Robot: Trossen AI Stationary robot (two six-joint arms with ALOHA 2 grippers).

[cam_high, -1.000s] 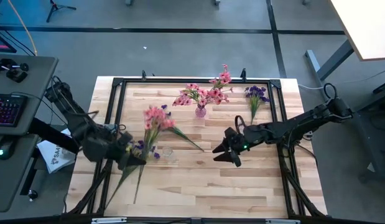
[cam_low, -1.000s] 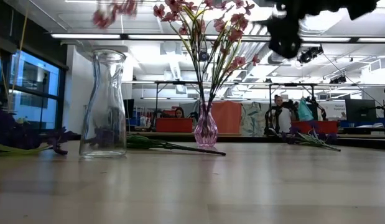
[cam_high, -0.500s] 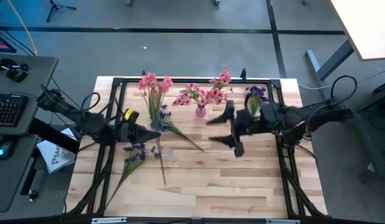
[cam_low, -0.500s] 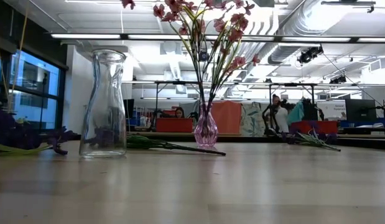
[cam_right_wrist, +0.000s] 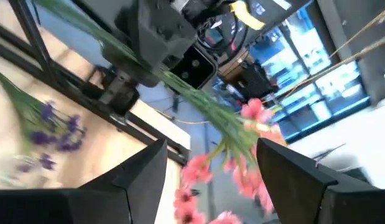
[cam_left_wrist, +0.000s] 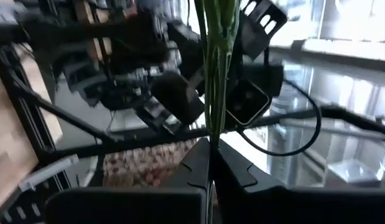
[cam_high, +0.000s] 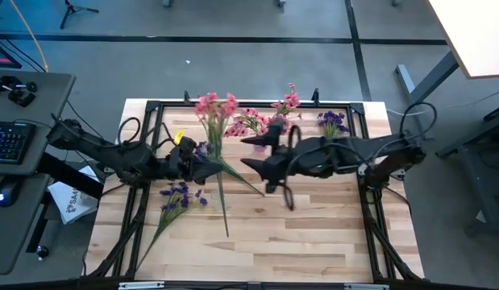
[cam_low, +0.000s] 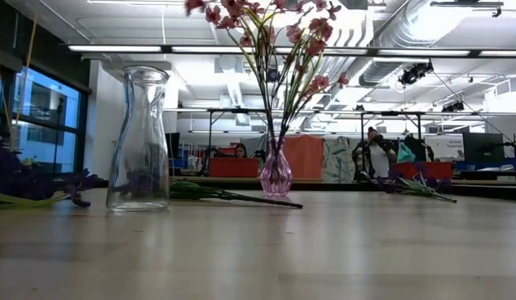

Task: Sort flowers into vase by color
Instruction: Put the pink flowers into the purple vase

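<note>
Jaws of left gripper (cam_high: 207, 167) pinch pink flowers (cam_high: 216, 107) beside open right gripper (cam_high: 251, 153).

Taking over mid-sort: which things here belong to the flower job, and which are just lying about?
Job:
- pink spray in the left gripper
- loose purple sprays
- small pink glass vase of pink flowers
- tall clear glass bottle vase
- right gripper

Lying about:
- black keyboard
- grey side desk
</note>
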